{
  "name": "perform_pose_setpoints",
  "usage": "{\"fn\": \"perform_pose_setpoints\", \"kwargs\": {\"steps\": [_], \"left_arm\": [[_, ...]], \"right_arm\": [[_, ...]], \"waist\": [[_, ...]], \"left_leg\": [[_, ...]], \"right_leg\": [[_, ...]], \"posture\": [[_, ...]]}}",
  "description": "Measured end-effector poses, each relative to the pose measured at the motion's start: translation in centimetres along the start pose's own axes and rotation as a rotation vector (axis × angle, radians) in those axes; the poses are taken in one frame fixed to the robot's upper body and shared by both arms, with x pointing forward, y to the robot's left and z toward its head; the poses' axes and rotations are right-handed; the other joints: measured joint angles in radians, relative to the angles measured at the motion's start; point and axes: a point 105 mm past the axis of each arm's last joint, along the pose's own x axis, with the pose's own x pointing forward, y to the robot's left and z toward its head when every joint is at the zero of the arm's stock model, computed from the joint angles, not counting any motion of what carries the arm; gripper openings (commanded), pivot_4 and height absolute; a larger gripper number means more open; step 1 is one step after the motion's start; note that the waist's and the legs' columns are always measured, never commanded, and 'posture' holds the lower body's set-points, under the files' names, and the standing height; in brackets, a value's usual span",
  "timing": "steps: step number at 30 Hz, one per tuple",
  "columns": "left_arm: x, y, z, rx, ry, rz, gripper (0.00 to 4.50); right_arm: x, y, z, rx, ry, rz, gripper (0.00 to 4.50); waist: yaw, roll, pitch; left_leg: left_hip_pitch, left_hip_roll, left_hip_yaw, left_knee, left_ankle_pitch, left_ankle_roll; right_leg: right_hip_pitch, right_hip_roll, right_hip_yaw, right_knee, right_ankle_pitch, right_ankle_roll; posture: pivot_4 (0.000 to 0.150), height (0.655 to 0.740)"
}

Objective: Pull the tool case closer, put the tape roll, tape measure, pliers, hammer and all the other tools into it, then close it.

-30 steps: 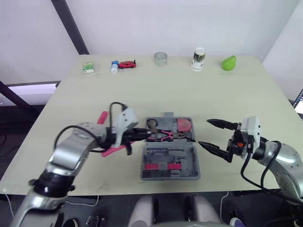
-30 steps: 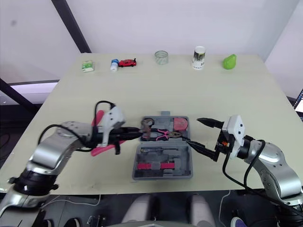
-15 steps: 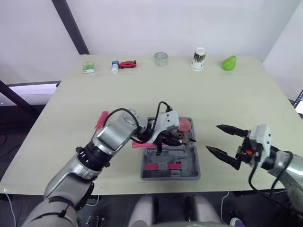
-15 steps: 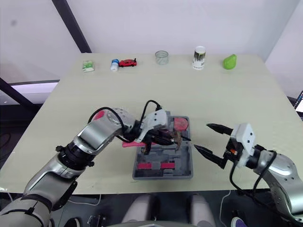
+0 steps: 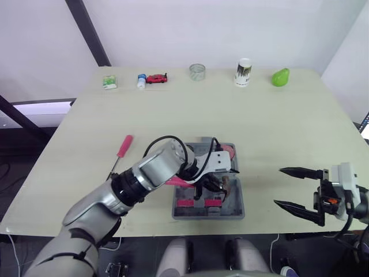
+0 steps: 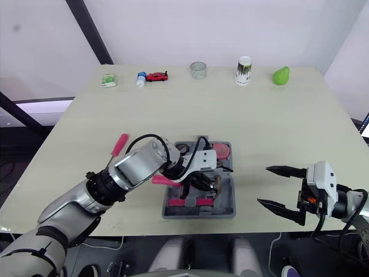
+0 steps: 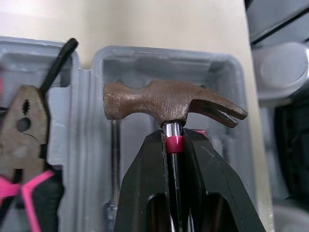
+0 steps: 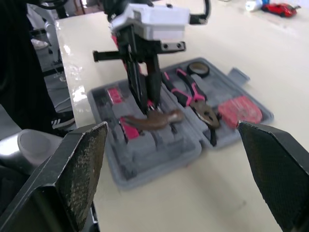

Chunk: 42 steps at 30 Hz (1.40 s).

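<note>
The grey tool case (image 5: 236, 202) lies open near the table's front edge. Inside it are pink-handled pliers (image 8: 190, 92), a black tape roll (image 8: 198, 69) and a red tape measure (image 5: 226, 152). My left gripper (image 7: 174, 137) is shut on the hammer's shaft just below its brown head (image 7: 169, 104), holding it over the case's near half. The pink hammer handle (image 5: 176, 182) sticks out to the left. A red-handled screwdriver (image 5: 122, 149) lies on the table left of the case. My right gripper (image 5: 278, 186) stands open and holds nothing, well to the right of the case.
Along the table's far edge stand a green box (image 5: 108, 83), a small bottle (image 5: 140, 81), a red toy car (image 5: 155, 78), a clear cup (image 5: 197, 71), a white can (image 5: 243, 72) and a green pear (image 5: 280, 77). The wide middle of the table is bare.
My left gripper has carried the hammer from left of the case to over its near half. My right gripper has drawn back to the right, away from the case.
</note>
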Motion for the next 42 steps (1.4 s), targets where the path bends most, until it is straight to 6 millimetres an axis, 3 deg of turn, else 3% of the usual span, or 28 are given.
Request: {"fn": "perform_pose_setpoints", "kwargs": {"steps": [8,17,28,30,33,42], "left_arm": [[2.2,-0.1,0.6,0.02,0.058,-0.042,0.02],[3.3,0.0,0.6,-0.004,0.122,-0.067,0.02],[3.5,0.8,0.5,-0.027,0.142,-0.062,0.02],[3.4,0.8,0.5,-0.025,0.143,-0.065,1.01],[3.4,0.4,0.6,-0.014,0.14,-0.086,2.11],[3.5,0.4,0.7,0.019,0.138,-0.071,2.11]], "right_arm": [[0.5,-0.1,-0.2,0.0,-0.004,0.001,4.5],[0.7,0.0,-0.3,0.01,-0.023,-0.04,4.5],[0.7,0.0,-0.5,0.0,-0.029,-0.068,4.5],[0.8,0.1,-0.5,-0.003,-0.029,-0.069,4.5],[0.9,0.2,-0.6,-0.003,-0.033,-0.064,4.5],[1.0,0.2,-0.7,-0.015,-0.039,-0.062,4.5]], "waist": [[-0.001,0.0,0.0],[0.001,0.0,0.0],[-0.002,0.0,0.0],[-0.002,0.0,0.0],[-0.002,0.0,0.0],[0.0,0.0,0.0]], "left_leg": [[0.0,0.0,0.0,0.0,0.0,0.0],[-0.001,0.0,0.0,0.001,0.0,0.0],[0.0,0.0,-0.001,0.001,0.0,0.0],[0.0,0.0,-0.001,0.001,0.0,0.0],[0.0,0.0,-0.001,0.001,0.0,0.0],[0.0,0.0,0.0,0.001,0.0,0.0]], "right_leg": [[0.0,0.0,0.0,0.0,0.0,0.0],[0.0,0.0,0.0,0.0,0.0,0.0],[0.0,0.0,0.0,0.0,0.0,0.0],[0.0,0.0,0.001,0.0,0.0,0.0],[0.0,0.0,0.0,0.0,0.0,0.0],[0.0,0.0,0.001,0.001,0.0,0.0]], "posture": [[0.15,0.74],[0.15,0.74],[0.15,0.74],[0.15,0.74],[0.15,0.74],[0.15,0.74]]}}
